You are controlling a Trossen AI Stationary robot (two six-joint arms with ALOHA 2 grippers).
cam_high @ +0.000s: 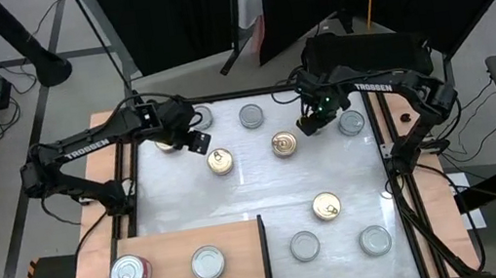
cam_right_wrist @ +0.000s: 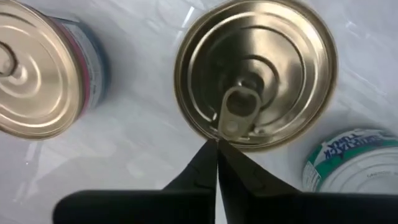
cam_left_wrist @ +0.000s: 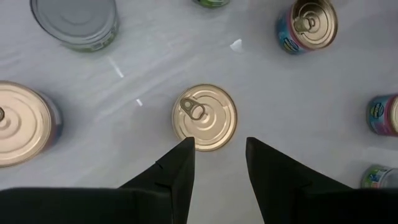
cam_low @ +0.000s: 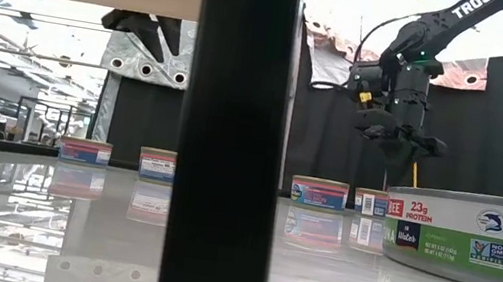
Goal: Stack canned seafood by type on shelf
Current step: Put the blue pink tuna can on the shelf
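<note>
The shelf (cam_high: 161, 246), a light-brown board with a dark upright edge, lies at the near left. On it rest a red-labelled tin (cam_high: 130, 272) and a silver-lidded tin (cam_high: 207, 261). Other tins of canned seafood stand scattered on the white table. My left gripper (cam_left_wrist: 217, 146) hovers open above a gold pull-tab tin (cam_left_wrist: 204, 117), with nothing between its fingers. At the far right my right gripper (cam_right_wrist: 216, 144) points down, shut, its tips at the rim of another gold tin (cam_right_wrist: 255, 74). My right gripper's shut fingertips (cam_right_wrist: 208, 158) come from above to the gold tin's rim beside its pull tab (cam_right_wrist: 236, 112). Nothing shows between the fingers. Whether the tips touch the rim I cannot tell. The tin stands flat on the table.
A gold tin (cam_high: 284, 143) and a silver tin (cam_high: 351, 123) flank my right gripper. Silver tins (cam_high: 251, 116) (cam_high: 304, 245) (cam_high: 374, 239) and a gold one (cam_high: 327, 207) stand farther off. In the low view the shelf's dark edge (cam_low: 232, 138) blocks the middle.
</note>
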